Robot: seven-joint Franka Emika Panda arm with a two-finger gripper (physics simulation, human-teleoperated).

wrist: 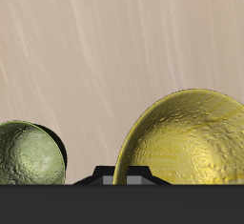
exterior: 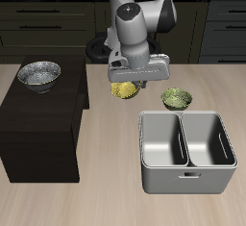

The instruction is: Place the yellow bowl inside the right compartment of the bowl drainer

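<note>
The gripper [exterior: 128, 80] hung low right over the yellow bowl [exterior: 123, 90], though whether its jaws were spread or clamped couldn't be told. That bowl sat on the table [exterior: 96, 196] behind the bowl drainer [exterior: 187, 152], outside its wells, with the olive-green bowl [exterior: 177, 98] close beside it.

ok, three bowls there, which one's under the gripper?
The yellow bowl, directly below the gripper. The olive-green bowl sits beside the bowl drainer; the silver-grey bowl is on the dark cabinet.
</note>
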